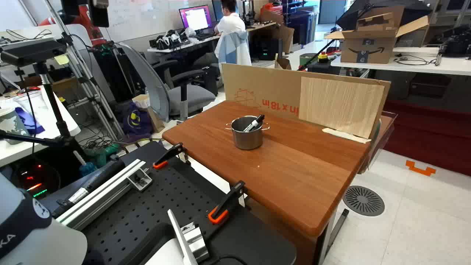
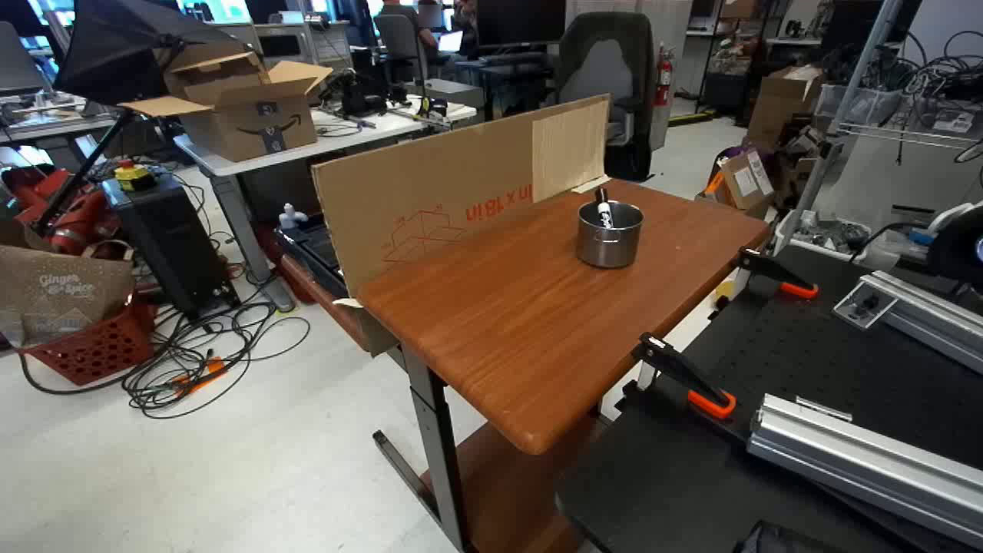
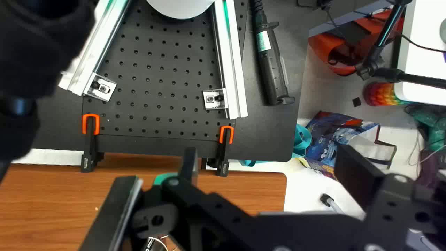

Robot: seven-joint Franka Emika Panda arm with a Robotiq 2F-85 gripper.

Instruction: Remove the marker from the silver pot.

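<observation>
Although its lower end is hidden by the wall of the silver pot (image 1: 248,141), the marker (image 1: 254,123) can be made out inside it, slanted, with its white body seen at the mouth and its black end raised above the rim. Both are shown in both exterior views, and the pot is stood upright on the brown wooden table (image 1: 294,162). Along one edge of the table a cardboard panel (image 2: 445,177) is set upright, with a wood-grained sheet (image 2: 570,146) placed against it.

In the wrist view the gripper (image 3: 240,174) is seen with its fingers (image 3: 111,209) spread well apart. At the lower border of that view a small part of the pot and the marker is shown, partly covered by the gripper.

On a white desk (image 1: 456,65) a cardboard box (image 1: 368,49) is set with its flaps spread outward; what is held in it cannot be made out. In an exterior view a brown bag (image 2: 65,296) lettered "Ginger & Spice" is seen at the rim of a red perforated basket (image 2: 100,353); whether it is held within or stood behind cannot be told.
</observation>
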